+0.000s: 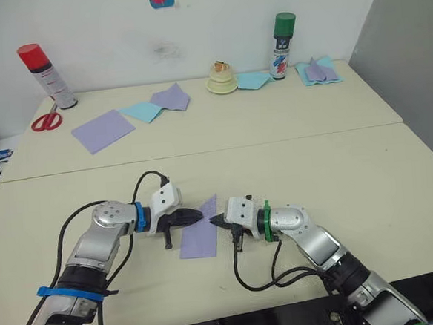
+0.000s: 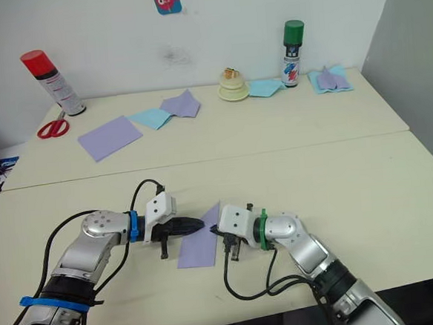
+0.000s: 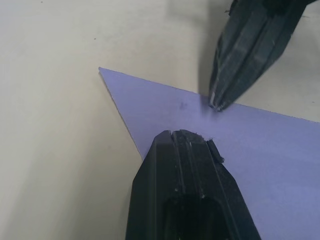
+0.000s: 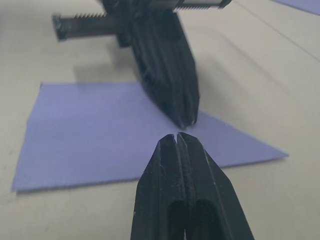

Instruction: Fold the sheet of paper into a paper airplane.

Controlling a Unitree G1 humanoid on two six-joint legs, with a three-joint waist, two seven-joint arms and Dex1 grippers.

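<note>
The sheet of paper (image 1: 200,238) lies flat on the near table. It is lavender, narrow, and folded to a slanted point at its far end. My left gripper (image 1: 199,215) is shut, and its tip rests on the paper's upper left part. My right gripper (image 1: 214,221) is also shut and touches the paper's right edge, facing the left one a finger's width away. In the left wrist view my left gripper (image 3: 182,135) sits on the paper (image 3: 260,150). In the right wrist view my right gripper (image 4: 177,136) meets the paper (image 4: 90,135). Nothing is held between either pair of fingers.
On the far table stand a red-capped spray can (image 1: 45,74), red scissors (image 1: 46,121), a smooth lavender square (image 1: 103,130), light-blue and lavender folded pieces (image 1: 160,103), a cream dish (image 1: 222,78), a green-capped can (image 1: 283,45) and more light-blue paper (image 1: 318,71). A seam (image 1: 201,153) separates the two tables.
</note>
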